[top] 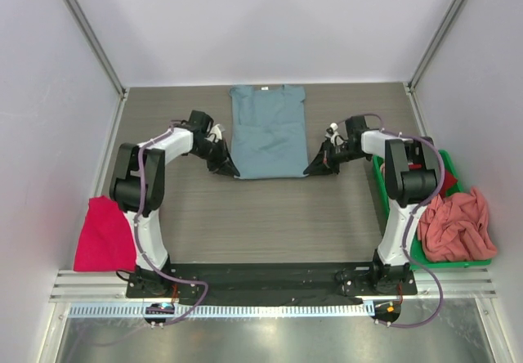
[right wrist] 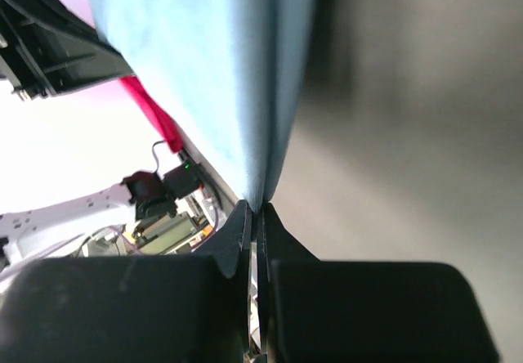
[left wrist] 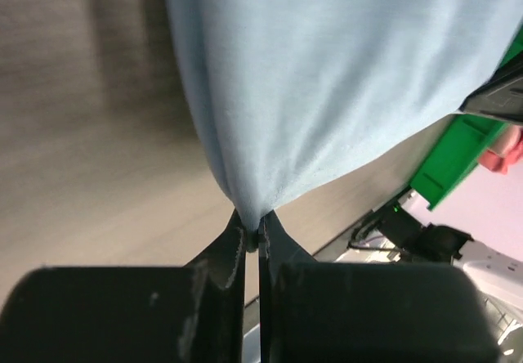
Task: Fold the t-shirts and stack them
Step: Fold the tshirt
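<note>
The grey-blue t-shirt lay flat in the middle of the table, far from the arm bases. The left gripper was pinched tight on its near left corner. The right gripper was pinched tight on its near right corner (the cloth puckered a little there). A magenta-pink t-shirt sat by the left edge. A salmon-pink t-shirt lay bunched in the green bin.
</note>
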Robot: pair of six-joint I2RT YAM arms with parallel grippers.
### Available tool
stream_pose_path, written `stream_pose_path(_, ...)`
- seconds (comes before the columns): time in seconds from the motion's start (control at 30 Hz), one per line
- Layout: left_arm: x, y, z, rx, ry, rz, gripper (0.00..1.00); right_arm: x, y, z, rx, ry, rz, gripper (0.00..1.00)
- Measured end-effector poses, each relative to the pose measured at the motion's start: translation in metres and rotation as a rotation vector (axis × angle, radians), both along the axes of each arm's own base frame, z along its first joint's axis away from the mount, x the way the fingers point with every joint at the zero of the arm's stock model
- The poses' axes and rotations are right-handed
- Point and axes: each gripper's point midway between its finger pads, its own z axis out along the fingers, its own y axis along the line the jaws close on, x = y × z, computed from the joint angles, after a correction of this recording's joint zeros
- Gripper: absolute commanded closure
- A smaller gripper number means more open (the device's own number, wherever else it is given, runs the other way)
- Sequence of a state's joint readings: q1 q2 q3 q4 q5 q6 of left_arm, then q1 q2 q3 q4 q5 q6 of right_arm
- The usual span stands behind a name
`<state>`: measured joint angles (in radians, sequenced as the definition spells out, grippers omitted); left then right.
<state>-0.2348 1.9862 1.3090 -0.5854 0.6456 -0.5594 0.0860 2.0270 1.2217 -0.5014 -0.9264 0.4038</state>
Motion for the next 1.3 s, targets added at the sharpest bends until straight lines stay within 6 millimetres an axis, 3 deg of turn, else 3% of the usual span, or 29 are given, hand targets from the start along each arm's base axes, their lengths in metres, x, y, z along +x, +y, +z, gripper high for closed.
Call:
stream_pose_path(0.23, -0.003, -0.003, 0.069, -0.059, -0.14, -0.024, 1.0, -0.024, 0.002, 0.059, 0.059, -0.105, 0.011, 0.99)
stream_pose_path(0.37, -0.008, -0.004, 0.099, -0.082, -0.204, -0.033, 1.0, -0.034, 0.003, 0.085, 0.088, -0.152, 0.037, 0.99)
stream_pose_path(0.63, -0.017, -0.008, 0.118, -0.099, -0.243, -0.052, 1.0, -0.05, 0.004, 0.122, 0.122, -0.191, 0.085, 0.99)
stream_pose_path(0.83, -0.015, -0.009, 0.121, -0.098, -0.253, -0.057, 1.0, -0.043, 0.004, 0.146, 0.126, -0.286, 0.108, 0.99)
stream_pose_path(0.93, 0.005, -0.012, 0.133, -0.095, -0.311, -0.072, 1.0, -0.029, 0.004, 0.149, 0.12, -0.32, 0.113, 0.99)
stream_pose_path(1.03, 0.041, -0.018, 0.142, -0.085, -0.392, -0.091, 1.0, 0.0, 0.003, 0.146, 0.111, -0.344, 0.109, 0.99)
stream_pose_path(1.1, 0.063, -0.022, 0.14, -0.078, -0.424, -0.096, 1.0, 0.028, 0.002, 0.142, 0.099, -0.367, 0.1, 0.99)
stream_pose_path(1.3, 0.123, -0.028, 0.112, -0.034, -0.474, -0.102, 1.0, 0.119, -0.014, 0.126, 0.06, -0.458, 0.048, 0.99)
